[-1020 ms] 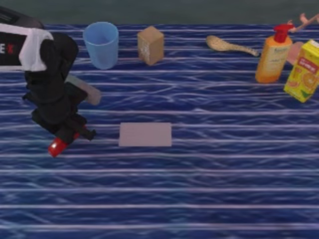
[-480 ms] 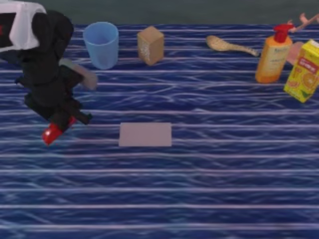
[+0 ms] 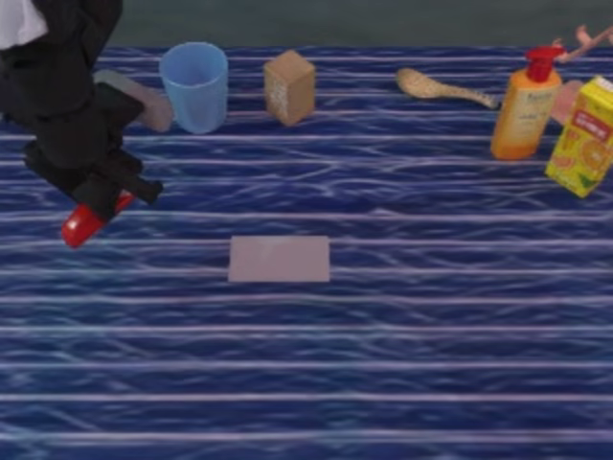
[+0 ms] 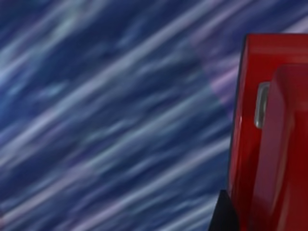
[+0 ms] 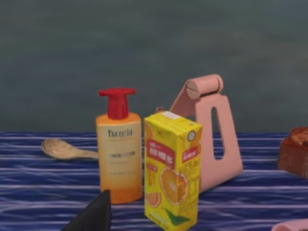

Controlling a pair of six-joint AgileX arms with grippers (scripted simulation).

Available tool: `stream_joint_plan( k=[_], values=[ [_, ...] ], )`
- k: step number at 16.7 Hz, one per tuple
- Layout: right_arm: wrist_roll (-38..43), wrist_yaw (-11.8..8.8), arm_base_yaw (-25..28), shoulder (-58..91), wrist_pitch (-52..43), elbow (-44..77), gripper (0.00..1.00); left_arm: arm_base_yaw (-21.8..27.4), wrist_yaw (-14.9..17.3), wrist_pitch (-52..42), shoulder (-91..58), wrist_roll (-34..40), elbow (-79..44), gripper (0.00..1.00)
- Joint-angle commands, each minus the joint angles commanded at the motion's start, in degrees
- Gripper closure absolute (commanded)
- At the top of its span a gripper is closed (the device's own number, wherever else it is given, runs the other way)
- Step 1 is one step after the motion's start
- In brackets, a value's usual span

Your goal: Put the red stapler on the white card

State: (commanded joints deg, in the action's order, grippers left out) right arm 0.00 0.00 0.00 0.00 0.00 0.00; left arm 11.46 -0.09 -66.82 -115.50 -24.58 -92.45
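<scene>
Top view: left pincer (image 3: 101, 203) grips the red stapler (image 3: 84, 222); blue cup (image 3: 194, 86) holds nothing.

Blue cup (image 3: 194, 84), tan box (image 3: 289, 87), wooden spoon (image 3: 442, 88), orange pump bottle (image 3: 525, 104), juice carton (image 3: 583, 136), pink stand (image 5: 211, 130)

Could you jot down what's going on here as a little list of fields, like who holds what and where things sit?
left gripper: shut on the red stapler, near the table's left edge
red stapler: held in the gripper, to the left of the white card
white card: flat on the blue striped cloth, nothing on it
right arm: out of the top view, parked
back row, left to right: blue cup, tan box, wooden spoon, orange pump bottle, juice carton
task step: stapler not yet on the card
</scene>
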Motion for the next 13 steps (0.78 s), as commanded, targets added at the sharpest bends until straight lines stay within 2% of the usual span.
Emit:
stream_joint_plan(
  k=[3,5,13],
  values=[
    [0.0,0.0,0.0,0.0,0.0,0.0,0.0,0.8,0.0,-0.3,-0.8,-0.9,-0.7,1.0],
    [0.0,0.0,0.0,0.0,0.0,0.0,0.0,2.6,0.1,-1.9,-2.7,-4.1,-4.0,1.0],
    [0.0,0.0,0.0,0.0,0.0,0.0,0.0,14.9,0.4,-13.0,-15.7,-27.6,-27.8,1.0]
  ],
)
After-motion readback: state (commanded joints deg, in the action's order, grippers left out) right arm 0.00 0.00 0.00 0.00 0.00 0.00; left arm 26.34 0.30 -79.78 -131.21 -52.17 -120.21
